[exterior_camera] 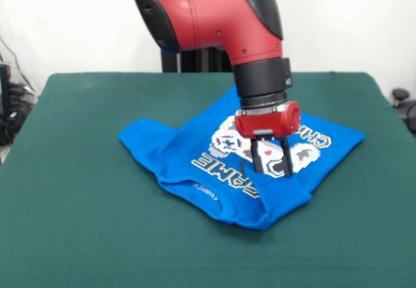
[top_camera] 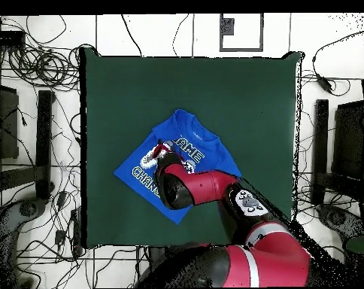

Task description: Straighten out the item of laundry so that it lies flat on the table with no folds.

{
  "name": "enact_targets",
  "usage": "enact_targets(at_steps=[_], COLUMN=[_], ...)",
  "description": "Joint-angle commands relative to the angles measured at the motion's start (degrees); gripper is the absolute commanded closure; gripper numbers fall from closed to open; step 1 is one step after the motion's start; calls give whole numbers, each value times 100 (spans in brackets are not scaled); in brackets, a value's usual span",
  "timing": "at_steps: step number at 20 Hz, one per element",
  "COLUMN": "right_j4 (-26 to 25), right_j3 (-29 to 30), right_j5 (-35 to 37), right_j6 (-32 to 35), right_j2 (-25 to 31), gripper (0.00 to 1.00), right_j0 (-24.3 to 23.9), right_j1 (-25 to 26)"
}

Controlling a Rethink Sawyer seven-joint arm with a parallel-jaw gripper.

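Observation:
The item of laundry [exterior_camera: 214, 190] is a bright blue T-shirt lying print side up near the middle of the table [exterior_camera: 78, 223]. It is spread mostly flat, with a fold along its front edge and a flat sleeve at its left. My gripper [exterior_camera: 272, 163] points down at a slant over the white controller print and is open. Its black fingers [exterior_camera: 258, 161] are spread, with only the print showing between them. I cannot tell whether the tips touch the cloth. In the overhead view the red arm [top_camera: 200, 188] covers part of the shirt [top_camera: 196, 135] and hides the fingers.
The dark green table [top_camera: 253, 98] stretches well beyond the shirt on every side. On the floor around it lie many cables [top_camera: 42, 68], and dark stands [top_camera: 43, 143] flank it left and right.

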Motion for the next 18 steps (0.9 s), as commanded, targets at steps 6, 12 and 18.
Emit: enact_targets(at_steps=[6, 12, 18], right_j4=[96, 283, 600], right_j3=[129, 287, 358], right_j5=[199, 300, 123], right_j6=[436, 579, 806], right_j2=[319, 355, 203], gripper=[0, 0, 0], right_j0=[68, 72, 271], right_j1=[-155, -446, -552])
